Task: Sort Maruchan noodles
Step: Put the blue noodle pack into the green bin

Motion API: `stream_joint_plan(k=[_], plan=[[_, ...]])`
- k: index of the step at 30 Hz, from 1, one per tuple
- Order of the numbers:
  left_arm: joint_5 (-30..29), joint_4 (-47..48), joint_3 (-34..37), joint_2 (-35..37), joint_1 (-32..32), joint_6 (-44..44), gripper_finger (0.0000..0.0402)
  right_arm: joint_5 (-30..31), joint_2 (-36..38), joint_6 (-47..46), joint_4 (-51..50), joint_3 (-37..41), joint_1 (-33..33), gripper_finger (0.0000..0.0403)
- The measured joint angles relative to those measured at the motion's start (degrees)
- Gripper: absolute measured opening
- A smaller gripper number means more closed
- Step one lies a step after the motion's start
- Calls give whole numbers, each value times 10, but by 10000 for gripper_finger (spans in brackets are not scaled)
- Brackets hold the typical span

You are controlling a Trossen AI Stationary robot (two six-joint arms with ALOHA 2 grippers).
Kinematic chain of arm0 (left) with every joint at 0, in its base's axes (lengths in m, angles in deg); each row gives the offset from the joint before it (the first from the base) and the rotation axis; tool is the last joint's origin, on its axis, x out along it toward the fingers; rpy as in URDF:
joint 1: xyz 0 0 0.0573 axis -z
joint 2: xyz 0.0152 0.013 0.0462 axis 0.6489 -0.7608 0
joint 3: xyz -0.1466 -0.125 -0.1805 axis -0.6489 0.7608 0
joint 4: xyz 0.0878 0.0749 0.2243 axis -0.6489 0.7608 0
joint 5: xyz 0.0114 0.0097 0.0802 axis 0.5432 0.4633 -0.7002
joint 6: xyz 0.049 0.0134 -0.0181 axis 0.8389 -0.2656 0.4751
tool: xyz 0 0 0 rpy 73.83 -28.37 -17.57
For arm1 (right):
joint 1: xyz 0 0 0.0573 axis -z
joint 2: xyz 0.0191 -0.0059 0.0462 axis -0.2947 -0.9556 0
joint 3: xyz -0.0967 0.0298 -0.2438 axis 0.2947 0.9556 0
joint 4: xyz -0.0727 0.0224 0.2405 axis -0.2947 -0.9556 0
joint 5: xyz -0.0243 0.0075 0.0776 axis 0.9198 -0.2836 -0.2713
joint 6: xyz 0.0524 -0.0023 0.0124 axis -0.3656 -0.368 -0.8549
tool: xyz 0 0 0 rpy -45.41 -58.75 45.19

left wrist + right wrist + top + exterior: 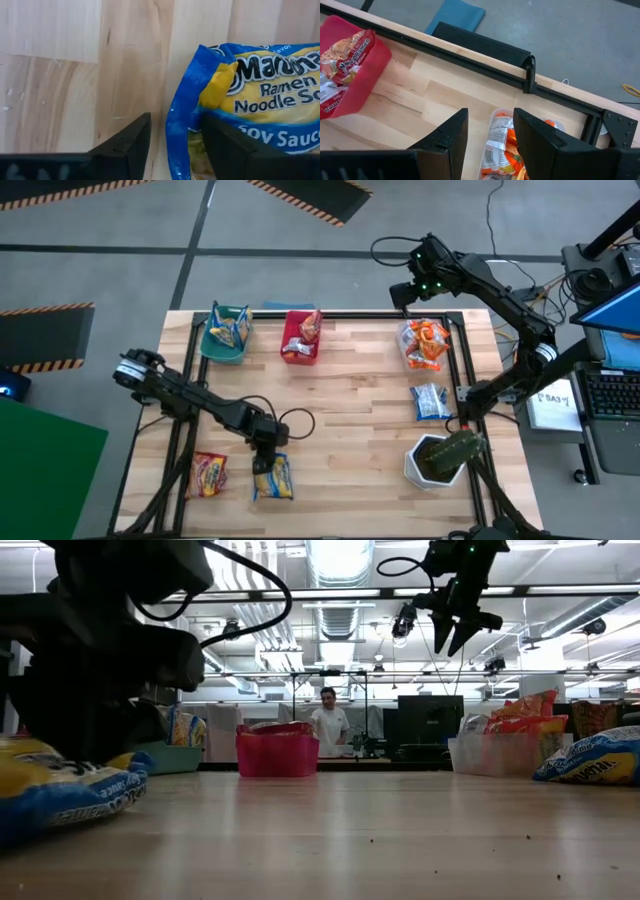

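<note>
A yellow-and-blue Maruchan packet (273,478) (260,100) lies flat near the table's near edge, with a red packet (209,475) to its left. My left gripper (264,462) (175,145) is low over the yellow-and-blue packet's far end and open, one finger on bare wood and the other over the packet's face. My right gripper (410,290) (490,135) hangs open, high above the table's far edge by a clear bin (424,345). A silver-and-blue packet (431,401) lies flat at the right. My left gripper comes down from above at the yellow-and-blue packet's crinkled blue side edge (179,125), which stands in the gap between the two fingers. The packet lies flat on the table. Whether either finger touches it, I cannot tell.
Along the far edge stand a teal bin (224,340) holding yellow-and-blue packets, a pink bin (299,340) (350,75) holding red ones, and the clear bin holding orange ones. A white pot with a plant (437,459) stands at the near right. A person (327,722) stands beyond the table.
</note>
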Motion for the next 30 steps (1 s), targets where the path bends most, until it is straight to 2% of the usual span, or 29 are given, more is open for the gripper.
stream_joint_plan(k=[9, 16, 22, 30], plan=[[-19, 13, -2, 28, -44, -17, 13, 0, 0, 0, 0, 0, 0, 146], [-107, 81, -2, 104, -68, -18, 2, 0, 0, 7, 0, 0, 0, 146], [-219, 78, -2, 211, -106, -24, 1, 0, 0, 8, 0, 0, 0, 146], [-329, 86, -36, 331, -167, -20, 0, 0, 0, 6, 3, 0, 0, 146]])
